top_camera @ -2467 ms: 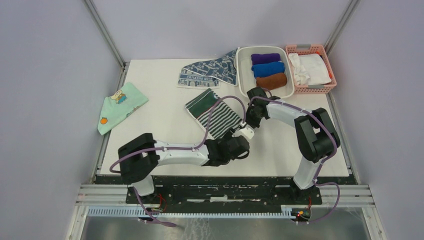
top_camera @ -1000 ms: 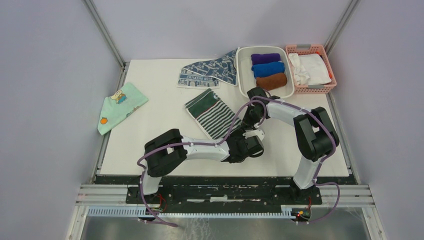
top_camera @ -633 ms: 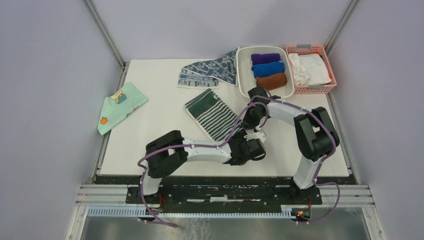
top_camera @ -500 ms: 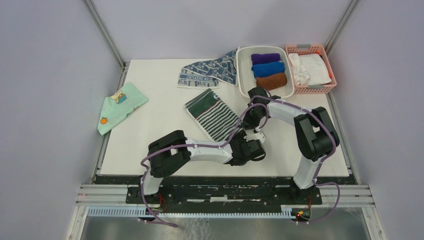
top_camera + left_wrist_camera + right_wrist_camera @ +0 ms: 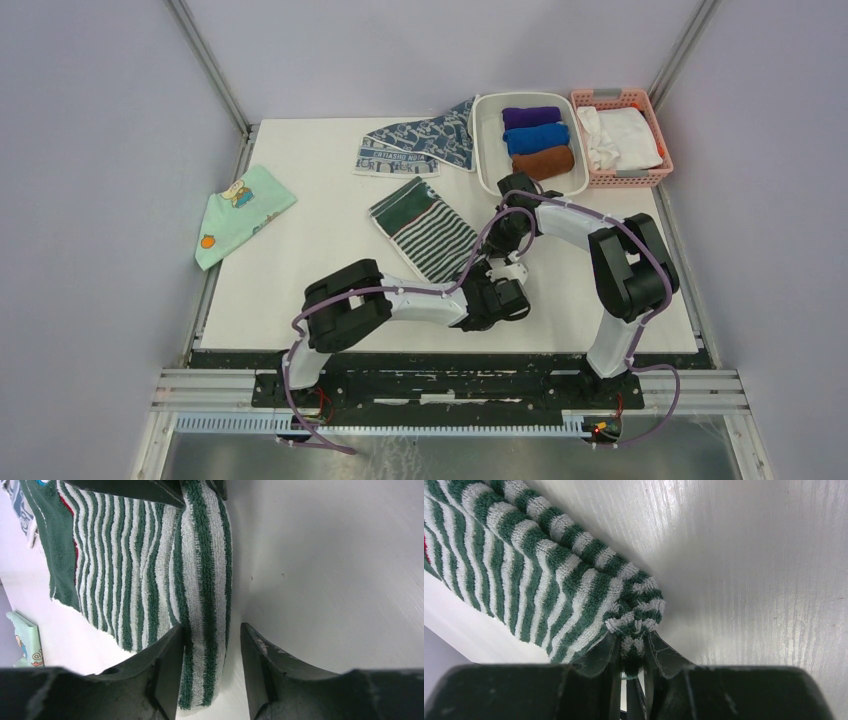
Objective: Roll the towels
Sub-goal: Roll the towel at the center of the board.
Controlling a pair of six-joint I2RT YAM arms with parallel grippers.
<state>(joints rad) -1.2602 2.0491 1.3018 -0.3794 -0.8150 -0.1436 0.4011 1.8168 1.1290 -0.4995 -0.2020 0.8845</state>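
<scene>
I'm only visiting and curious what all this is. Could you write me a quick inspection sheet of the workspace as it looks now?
Surface: white table, faint grain.
Job's things: striped towel lying mostly flat, near edge curled over; blue-grey towel spread at the far edge, unrolled.
Clutter: mint-green cloth at left; white tray holding three rolls; pink basket with white cloth.
Grippers: right gripper pinches the striped towel's corner; left gripper open, straddling its curled edge.
Cables: purple cables run along both arms.
Surroundings: plain grey walls, metal frame.
</scene>
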